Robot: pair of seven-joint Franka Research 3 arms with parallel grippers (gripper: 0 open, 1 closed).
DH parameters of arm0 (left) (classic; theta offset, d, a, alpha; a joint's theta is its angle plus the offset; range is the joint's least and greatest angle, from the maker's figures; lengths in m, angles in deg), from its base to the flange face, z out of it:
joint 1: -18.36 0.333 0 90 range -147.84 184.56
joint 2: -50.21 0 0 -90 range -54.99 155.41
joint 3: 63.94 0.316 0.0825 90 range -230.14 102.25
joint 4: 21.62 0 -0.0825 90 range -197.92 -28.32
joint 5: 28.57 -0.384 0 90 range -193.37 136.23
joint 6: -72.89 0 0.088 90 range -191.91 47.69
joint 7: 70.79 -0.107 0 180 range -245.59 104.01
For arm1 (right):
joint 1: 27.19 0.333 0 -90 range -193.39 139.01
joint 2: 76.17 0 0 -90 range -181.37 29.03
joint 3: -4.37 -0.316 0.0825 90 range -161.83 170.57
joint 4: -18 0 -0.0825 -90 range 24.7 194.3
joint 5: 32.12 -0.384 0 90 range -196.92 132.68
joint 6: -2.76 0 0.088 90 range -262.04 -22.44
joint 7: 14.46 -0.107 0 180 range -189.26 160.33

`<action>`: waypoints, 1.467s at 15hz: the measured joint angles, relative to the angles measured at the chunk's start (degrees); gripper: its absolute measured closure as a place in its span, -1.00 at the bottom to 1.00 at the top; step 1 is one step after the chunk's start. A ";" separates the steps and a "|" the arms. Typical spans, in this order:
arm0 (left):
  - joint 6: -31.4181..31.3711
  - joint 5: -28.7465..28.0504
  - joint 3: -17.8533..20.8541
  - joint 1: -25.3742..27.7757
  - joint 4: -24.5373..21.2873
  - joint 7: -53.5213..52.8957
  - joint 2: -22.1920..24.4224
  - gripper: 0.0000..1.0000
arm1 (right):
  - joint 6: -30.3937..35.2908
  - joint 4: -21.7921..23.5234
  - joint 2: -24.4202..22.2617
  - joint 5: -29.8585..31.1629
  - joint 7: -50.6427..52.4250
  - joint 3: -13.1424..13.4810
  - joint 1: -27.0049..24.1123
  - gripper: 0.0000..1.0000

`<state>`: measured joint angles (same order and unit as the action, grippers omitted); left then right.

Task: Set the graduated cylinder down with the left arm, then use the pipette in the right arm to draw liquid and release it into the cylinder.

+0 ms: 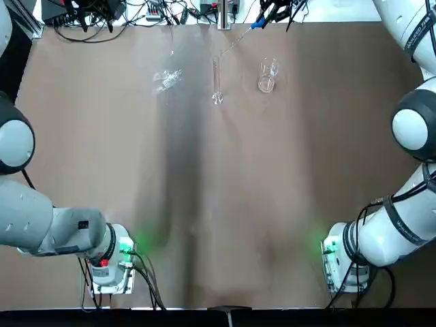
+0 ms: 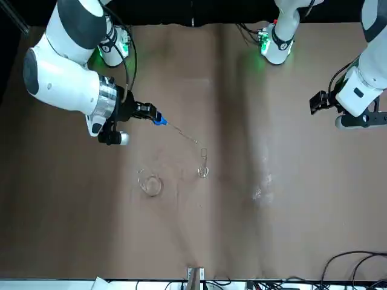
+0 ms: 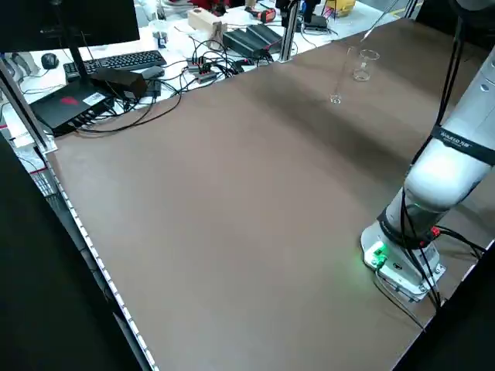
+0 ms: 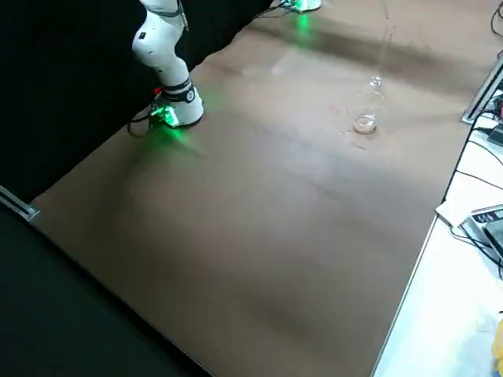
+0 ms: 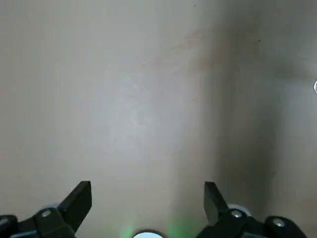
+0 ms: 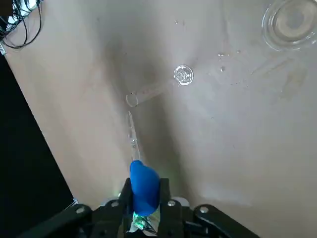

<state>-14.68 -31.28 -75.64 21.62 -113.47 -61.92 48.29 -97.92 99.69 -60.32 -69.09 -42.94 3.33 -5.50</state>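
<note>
While gripping pipette [image 6: 134,141] by blue bulb [image 6: 144,196] in right tool [image 6: 146,184], note graduated cylinder [image 1: 216,82] upright on counter [image 1: 272,204], just beyond right tool, well apart from open, empty left tool [image 5: 147,187]. Judge set-down not yet done, release remaining; cannot confirm draw.

The tabletop [image 1: 272,204] looks smooth and brown with a soft sheen. The cylinder [image 1: 216,78] and beaker [image 1: 267,75] are glossy clear glass. The pipette's bulb [image 6: 144,191] is smooth blue rubber or plastic, satin rather than glossy.
</note>
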 joint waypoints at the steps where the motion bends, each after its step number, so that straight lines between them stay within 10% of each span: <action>1: 0.00 0.00 0.00 -0.01 0.00 0.00 0.00 -1.00 | -0.14 -0.18 0.00 0.11 -0.29 0.02 0.26 0.52; 22: 0.00 0.00 0.02 0.26 0.00 -0.03 0.00 -1.00 | -6.58 -0.23 0.05 7.73 -4.59 0.04 5.38 0.52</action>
<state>-14.68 -31.28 -75.62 21.88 -113.47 -61.94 48.28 -104.49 99.46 -60.27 -61.35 -47.53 3.37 -0.11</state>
